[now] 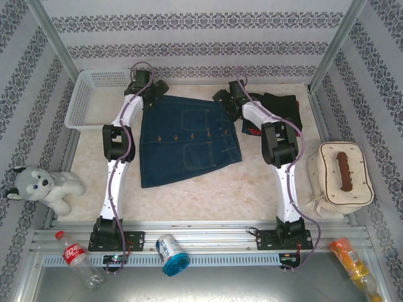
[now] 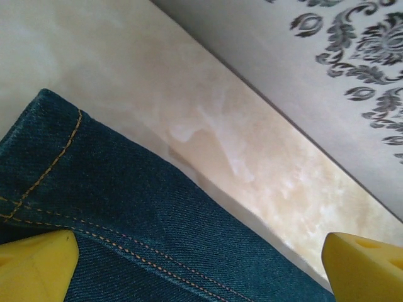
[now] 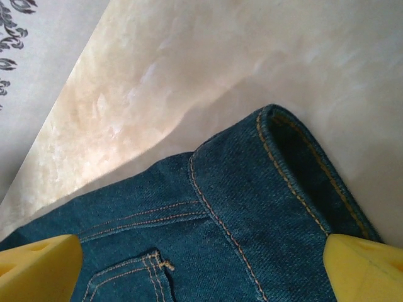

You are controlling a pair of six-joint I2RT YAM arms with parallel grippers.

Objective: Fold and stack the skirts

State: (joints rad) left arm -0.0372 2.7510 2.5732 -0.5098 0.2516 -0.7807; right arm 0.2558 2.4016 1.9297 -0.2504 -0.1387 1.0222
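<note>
A dark blue denim skirt (image 1: 187, 136) lies spread flat in the middle of the table, buttons down its front. My left gripper (image 1: 150, 93) hovers open over its far left corner; the denim edge (image 2: 145, 233) lies between the yellow fingertips (image 2: 38, 267). My right gripper (image 1: 228, 100) stands open over the far right corner, where the waistband (image 3: 277, 189) lies between its fingertips (image 3: 362, 267). A black skirt (image 1: 280, 106) is heaped at the far right behind the right arm, with a bit of red skirt (image 1: 252, 131) showing beside it.
A white mesh basket (image 1: 91, 100) stands at the far left. A beige pouch (image 1: 339, 176) lies right, a plush husky (image 1: 44, 187) left. A bottle (image 1: 79, 259), a can (image 1: 170, 253) and an orange packet (image 1: 352, 261) lie at the near rail.
</note>
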